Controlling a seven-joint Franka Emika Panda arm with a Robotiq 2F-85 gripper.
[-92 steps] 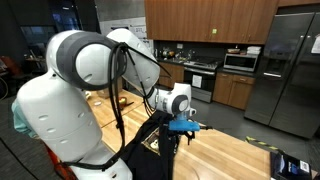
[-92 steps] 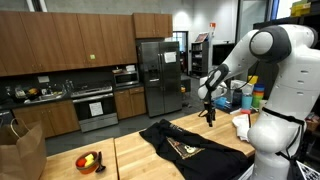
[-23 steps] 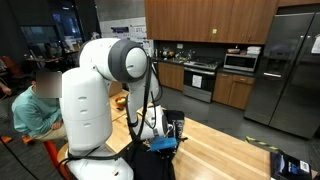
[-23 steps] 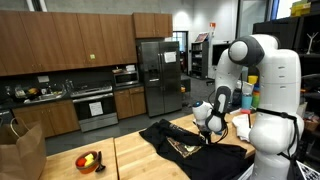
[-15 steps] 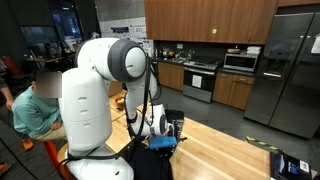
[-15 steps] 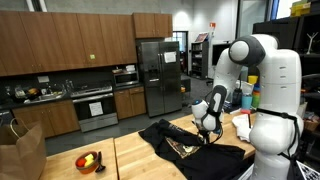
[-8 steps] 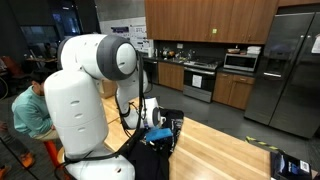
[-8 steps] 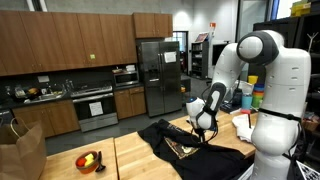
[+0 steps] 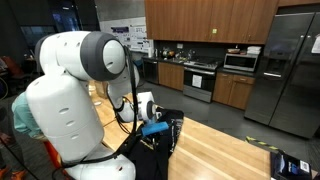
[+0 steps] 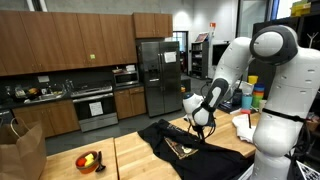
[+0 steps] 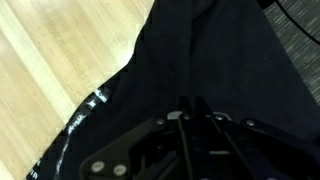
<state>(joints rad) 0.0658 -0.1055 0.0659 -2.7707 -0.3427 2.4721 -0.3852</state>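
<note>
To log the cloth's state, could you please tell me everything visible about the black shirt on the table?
The black shirt is soft dark fabric with a gold print, lying crumpled and spread over the wooden table. In the wrist view a pale mark sits at its edge, and the gripper appears to pinch a fold with its fingers.

Your arm (image 9: pixel 70 90) is glossy white, with bulbous rounded links and black cables (image 9: pixel 133 80) looped alongside; a blue part (image 9: pixel 153 128), perhaps a mount, sits by the dark gripper (image 11: pixel 190 108).
</note>
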